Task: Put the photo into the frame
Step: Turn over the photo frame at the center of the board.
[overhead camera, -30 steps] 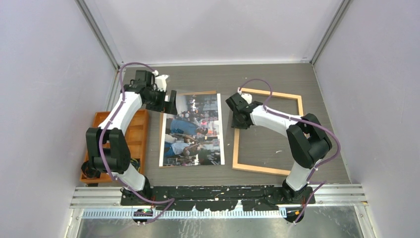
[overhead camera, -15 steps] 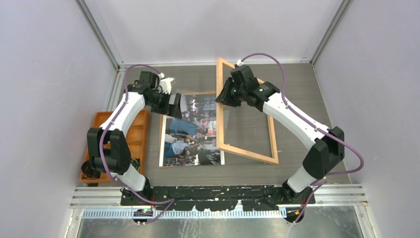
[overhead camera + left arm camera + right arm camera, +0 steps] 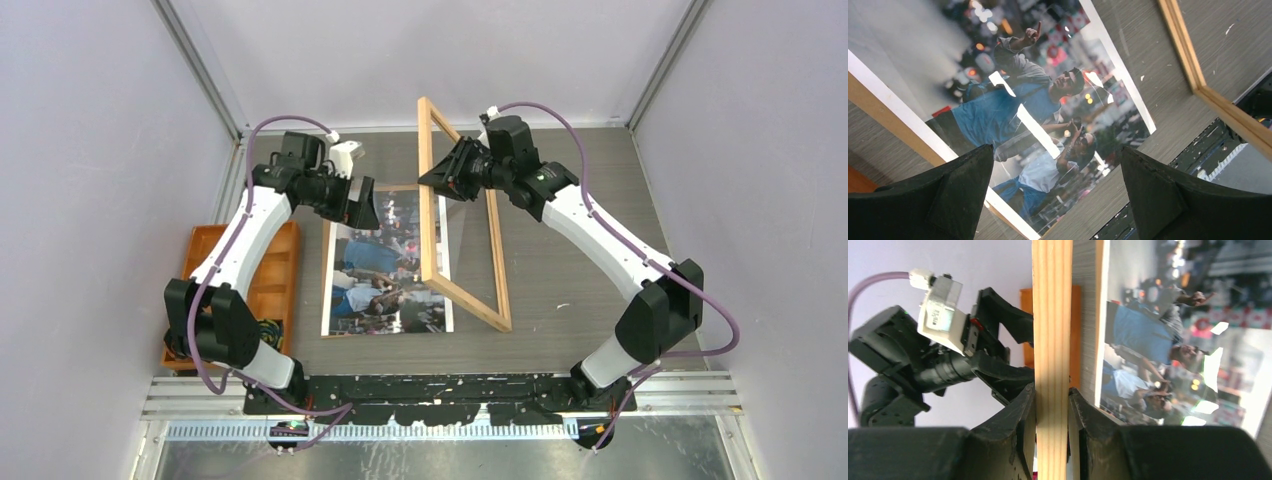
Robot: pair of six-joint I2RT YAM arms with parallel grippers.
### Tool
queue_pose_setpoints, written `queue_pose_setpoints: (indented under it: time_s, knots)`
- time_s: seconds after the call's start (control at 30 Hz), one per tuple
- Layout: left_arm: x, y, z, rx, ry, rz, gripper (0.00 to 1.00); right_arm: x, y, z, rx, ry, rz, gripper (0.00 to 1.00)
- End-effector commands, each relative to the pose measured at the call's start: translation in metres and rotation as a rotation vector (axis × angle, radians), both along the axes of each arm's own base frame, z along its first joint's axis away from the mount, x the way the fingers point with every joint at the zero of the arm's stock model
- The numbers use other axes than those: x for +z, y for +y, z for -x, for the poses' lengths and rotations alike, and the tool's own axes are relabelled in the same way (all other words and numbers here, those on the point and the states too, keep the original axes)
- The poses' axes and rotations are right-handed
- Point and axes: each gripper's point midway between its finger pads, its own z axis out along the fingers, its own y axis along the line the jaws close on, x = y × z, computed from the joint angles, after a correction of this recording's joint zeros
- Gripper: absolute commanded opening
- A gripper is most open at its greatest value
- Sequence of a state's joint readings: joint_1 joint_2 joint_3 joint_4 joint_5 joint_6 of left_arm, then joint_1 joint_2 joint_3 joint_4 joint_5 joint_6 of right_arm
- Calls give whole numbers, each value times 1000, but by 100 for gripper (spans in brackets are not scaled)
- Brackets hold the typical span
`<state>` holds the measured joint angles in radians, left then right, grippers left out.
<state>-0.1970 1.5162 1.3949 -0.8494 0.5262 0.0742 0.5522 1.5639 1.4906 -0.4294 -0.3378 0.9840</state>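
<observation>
The photo, a colourful crowd print, lies flat on the table on a brown backing board. It also shows in the left wrist view with glare streaks, and in the right wrist view. The frame of light wood strips stands tilted up on its lower edge, over the photo's right side. My right gripper is shut on the frame's top strip, with its jaws pressed on both faces. My left gripper hovers open and empty above the photo's top left.
An orange compartment tray sits at the left, partly under my left arm. The frame's corner shows at the right of the left wrist view. Grey walls close in the table at the back and sides.
The right gripper has lifted the frame from lying flat on the right, tipped it upright and swung it left over the photo. The left gripper has risen and shifted slightly right.
</observation>
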Motion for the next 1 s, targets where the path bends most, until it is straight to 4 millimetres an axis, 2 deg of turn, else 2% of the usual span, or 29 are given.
queue_pose_setpoints:
  time_s: [0.0, 0.2, 0.37, 0.5, 0.57, 0.73, 0.8, 0.97]
  knots:
    - [35, -11, 5, -3, -47, 77, 100, 71, 7, 5, 49, -123, -256, 3]
    - [64, -33, 10, -32, -112, 115, 100, 85, 0, 3, 63, -143, -371, 3]
    - [87, -54, 6, -31, -144, 142, 100, 100, -7, 4, 73, -160, -443, 3]
    - [98, -74, 7, -56, -171, 127, 100, 96, -15, 2, 59, -147, -447, 5]
    - [103, -84, 9, -69, -188, 127, 100, 89, -21, 1, 49, -129, -445, 11]
    - [110, -110, 15, -122, -207, 119, 100, 73, -35, -3, 17, -100, -425, 49]
    - [114, -118, 16, -139, -217, 116, 100, 69, -39, -4, 7, -100, -392, 60]
    - [125, -139, 17, -180, -244, 120, 100, 70, -48, -2, -4, -101, -307, 74]
